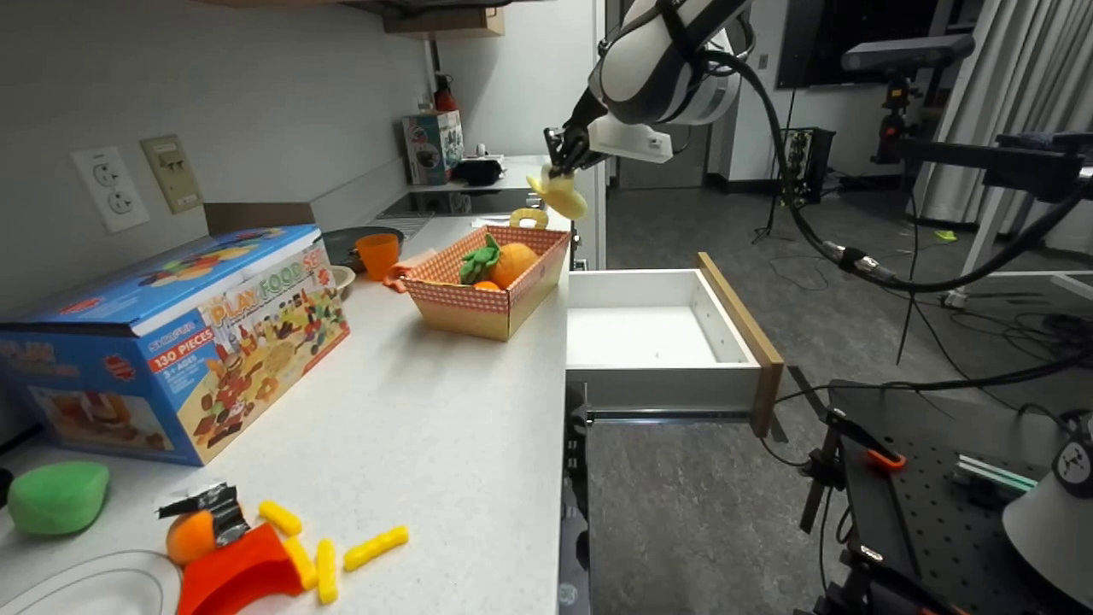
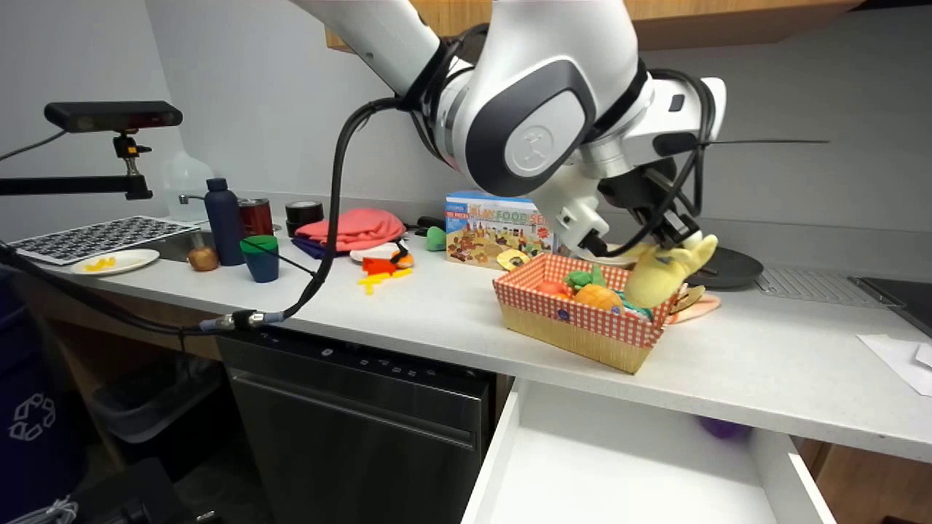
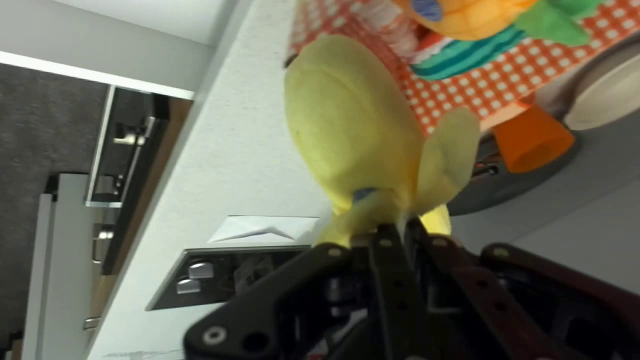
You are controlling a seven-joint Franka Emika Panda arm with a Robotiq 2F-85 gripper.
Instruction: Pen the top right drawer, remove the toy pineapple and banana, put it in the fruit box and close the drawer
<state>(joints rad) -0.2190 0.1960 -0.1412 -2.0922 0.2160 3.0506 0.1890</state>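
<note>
The gripper [image 3: 401, 227] is loaded: its jaws stand nearly together and pinch the upper end of the yellow banana [image 3: 350, 120]. The banana hangs tilted, body down, at the end of the basket [image 2: 561, 338] nearer the stove [image 1: 461, 203]. Contact between banana and basket rim cannot be determined. The arm [image 2: 539, 109] extends above the basket.

The basket stands upright on the counter [image 1: 427, 427], close to the front edge. Inside it lies the orange pineapple [image 2: 598, 297], green leaves directed toward the wall [image 1: 273, 94]. A teal item [image 3: 465, 55] is beside the pineapple; other contents are too covered to identify.

In front of the basket, below counter level, the drawer [image 1: 632, 329] is extended. In an exterior view, a purple item [image 2: 721, 428] shows at the back of the drawer, partly covered by the counter edge.

Behind the basket, on its wall side, are the orange cup [image 1: 377, 254] and the pan [image 2: 732, 266]. Paper [image 2: 899, 356] lies past the basket's stove end. Past the opposite end stands the box [image 1: 256, 359]; well apart from the basket, yellow sticks [image 1: 376, 547] lie near a red piece [image 1: 235, 572].
</note>
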